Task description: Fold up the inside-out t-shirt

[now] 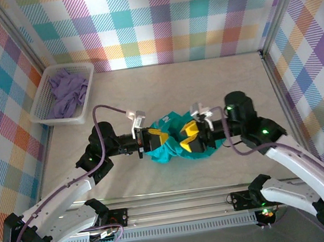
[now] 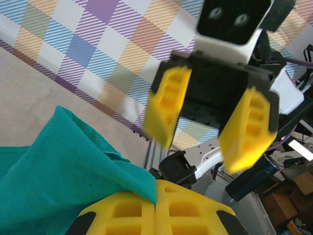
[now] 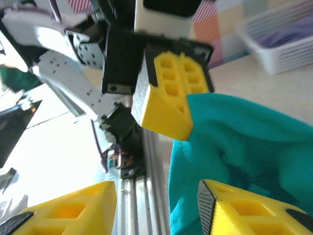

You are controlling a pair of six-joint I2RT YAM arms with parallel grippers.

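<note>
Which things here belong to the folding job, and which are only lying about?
Job: teal t-shirt; left gripper, shut on it; right gripper, open beside it.
Lying about: white basket; lavender garment inside it.

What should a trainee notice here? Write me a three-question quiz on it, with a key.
1. True or false: the left gripper is shut on the teal-green cotton t-shirt.
2. Fill in: the jaws of the right gripper stand ____.
3. The lavender-purple garment lies in: A left gripper, B white plastic basket, C right gripper.
Key: 1 true; 2 open; 3 B.
</note>
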